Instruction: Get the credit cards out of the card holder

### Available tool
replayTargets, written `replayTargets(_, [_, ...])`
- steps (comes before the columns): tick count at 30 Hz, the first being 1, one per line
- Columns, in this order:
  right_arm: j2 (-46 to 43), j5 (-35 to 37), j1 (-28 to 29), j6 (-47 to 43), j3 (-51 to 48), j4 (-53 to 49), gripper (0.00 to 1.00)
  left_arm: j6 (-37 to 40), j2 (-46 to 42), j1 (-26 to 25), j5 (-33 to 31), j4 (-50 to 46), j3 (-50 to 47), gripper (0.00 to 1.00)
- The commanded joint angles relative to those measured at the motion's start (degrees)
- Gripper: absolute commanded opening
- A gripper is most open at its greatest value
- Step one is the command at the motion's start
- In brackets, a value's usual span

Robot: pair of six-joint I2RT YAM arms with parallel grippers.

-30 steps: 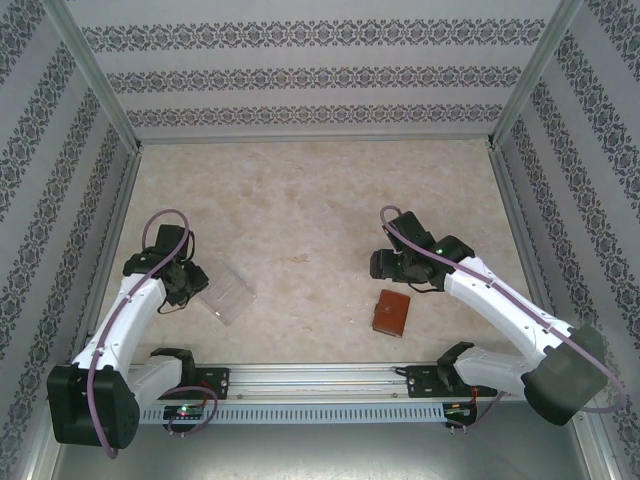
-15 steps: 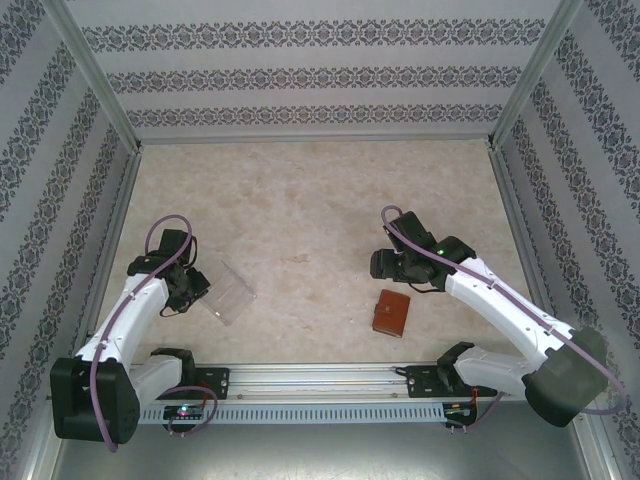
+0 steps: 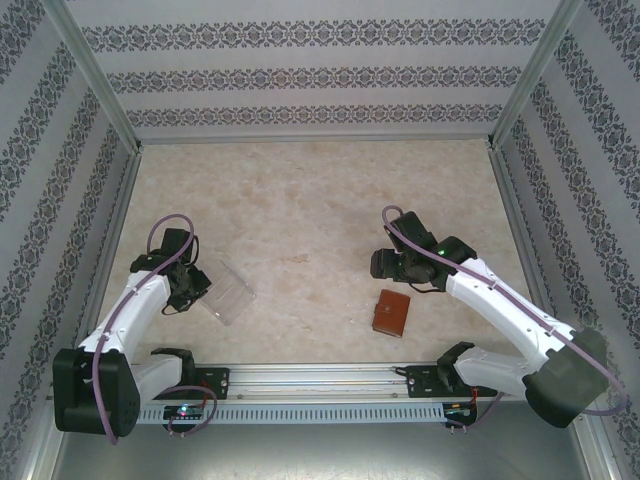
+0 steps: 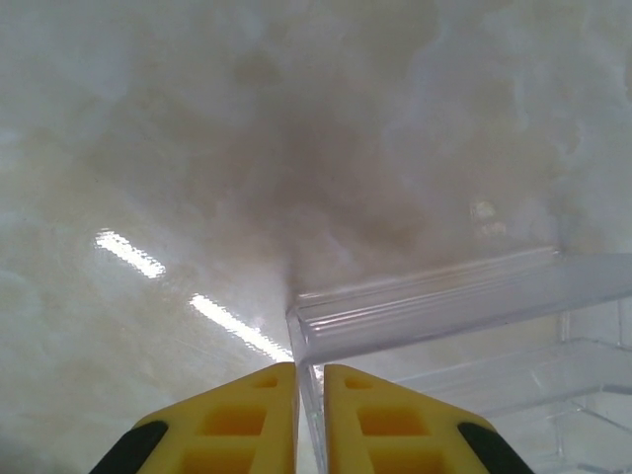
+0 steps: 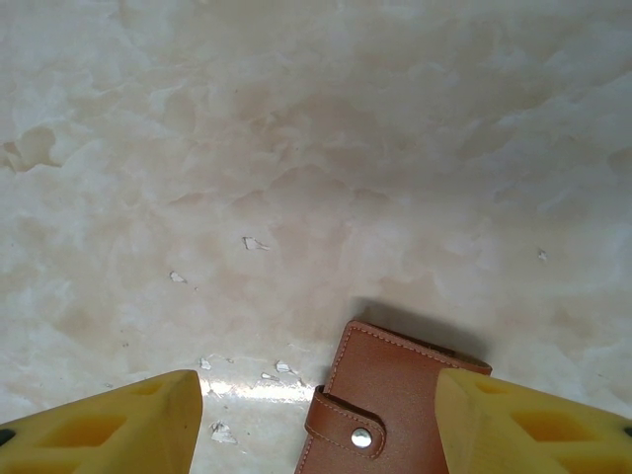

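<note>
The card holder [image 5: 395, 395] lies closed on the counter [image 5: 296, 148], strap [image 5: 341, 427] snapped
My right hand [image 5: 316, 380] hangs just above it, wide open and empty; my left hand [image 4: 309, 370], well apart, is pinched on the thin wall of the clear tray [image 4: 444, 296]

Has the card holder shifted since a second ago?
No. The card holder lies in the same spot, with the same gap to the fixed metal rail below it.

card holder [image 5: 395, 400]: closed, snapped | fingers [image 5: 118, 425]: apart, flanking it
</note>
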Motion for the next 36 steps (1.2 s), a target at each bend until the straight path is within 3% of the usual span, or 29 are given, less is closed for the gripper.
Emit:
replayTargets(1, [-1.28, 1.6, -0.45, -0.86, -0.29, -0.22, 0.64, 0.68, 0.99, -0.46, 0.49, 0.48, -0.2, 0.1])
replayTargets(10, [-1.54, 2.05, -0.63, -1.44, 0.45, -0.06, 0.64, 5.93, 5.05, -1.04, 4.44, -0.07, 6.03, 0.02])
replayTargets(19, [1.33, 2.03, -0.98, -2.75, 2.17, 0.38, 0.64, 7.86, 16.73, -8.78, 4.96, 2.56, 19.21, 0.0])
replayTargets(28, [3.01, 2.34, -1.79, -3.64, 3.6, 1.01, 0.64, 9.36, 39.6, -21.12, 4.09, 1.51, 44.83, 0.0])
replayTargets(36, [3.67, 2.54, -2.48, -3.85, 3.42, 1.27, 0.65, 12.89, 58.32, -27.15, 1.2, -9.73, 70.34, 0.0])
